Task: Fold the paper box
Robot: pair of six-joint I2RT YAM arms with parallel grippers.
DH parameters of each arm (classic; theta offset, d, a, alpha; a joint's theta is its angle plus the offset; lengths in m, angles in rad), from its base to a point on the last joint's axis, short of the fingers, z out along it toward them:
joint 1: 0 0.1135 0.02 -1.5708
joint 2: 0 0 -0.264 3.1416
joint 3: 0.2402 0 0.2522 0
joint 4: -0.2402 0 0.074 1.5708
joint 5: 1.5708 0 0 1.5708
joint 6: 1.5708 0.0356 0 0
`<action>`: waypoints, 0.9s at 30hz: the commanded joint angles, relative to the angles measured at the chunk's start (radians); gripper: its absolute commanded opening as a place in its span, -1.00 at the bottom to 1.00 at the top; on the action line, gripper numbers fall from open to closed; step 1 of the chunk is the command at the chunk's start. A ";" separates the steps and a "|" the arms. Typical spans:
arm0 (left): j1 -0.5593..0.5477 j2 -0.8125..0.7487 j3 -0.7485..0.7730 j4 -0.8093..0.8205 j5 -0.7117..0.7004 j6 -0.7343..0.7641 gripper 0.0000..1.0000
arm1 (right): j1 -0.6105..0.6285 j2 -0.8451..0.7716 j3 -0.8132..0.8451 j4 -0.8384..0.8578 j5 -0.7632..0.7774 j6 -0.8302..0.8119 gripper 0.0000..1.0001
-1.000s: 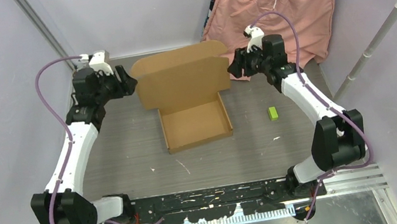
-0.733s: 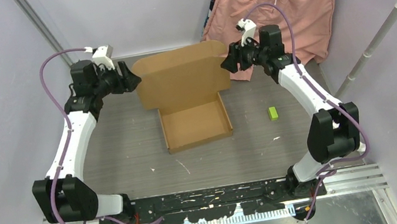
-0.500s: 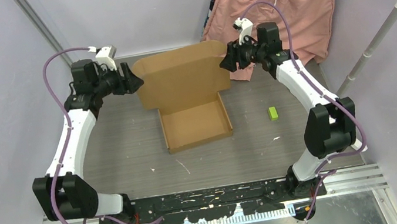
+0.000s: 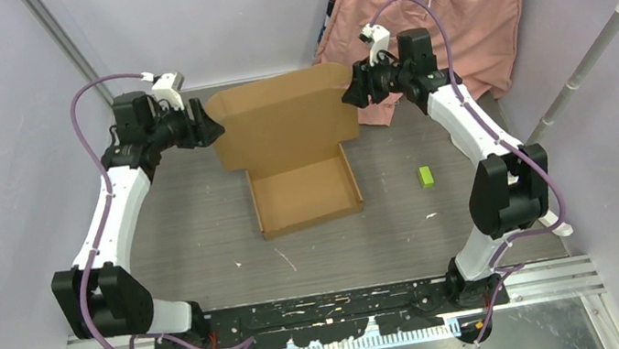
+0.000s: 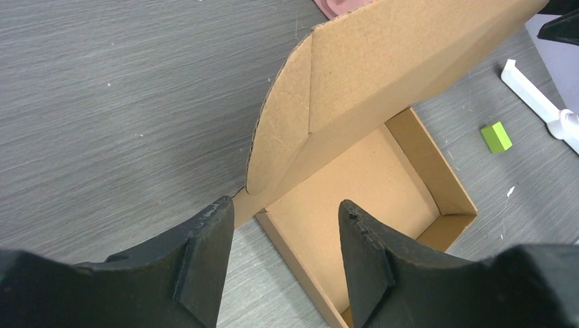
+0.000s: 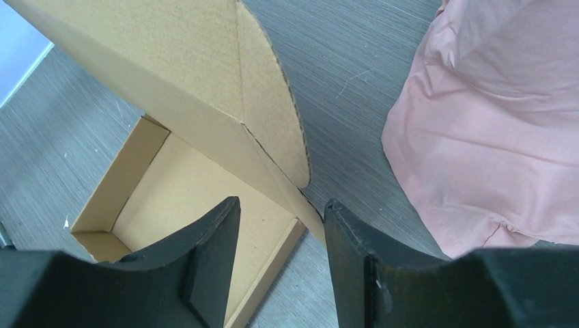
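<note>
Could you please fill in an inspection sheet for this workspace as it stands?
Surface: grey table, white flecks near the front.
Job's things: cardboard box, tray flat, lid raised at its far edge.
Clutter: green block right of the box; pink shorts hanging at far right.
Tools: left tool and right tool open, one at each rounded lid corner.
Cables: purple cable looped above each arm.
Surroundings: plain walls; white rail at right.
</note>
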 commanded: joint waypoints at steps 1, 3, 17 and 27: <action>0.010 0.005 0.035 0.022 0.025 0.008 0.11 | 0.000 0.001 0.057 0.018 -0.025 -0.008 0.07; 0.011 0.011 0.036 0.027 0.027 0.004 0.05 | 0.000 0.001 0.057 0.022 -0.024 -0.005 0.06; 0.010 0.024 0.030 0.040 0.032 -0.004 -0.01 | 0.000 0.009 0.078 0.045 -0.014 -0.002 0.00; 0.010 0.034 0.066 0.005 0.016 0.027 -0.03 | 0.000 0.056 0.141 0.031 -0.047 -0.003 -0.02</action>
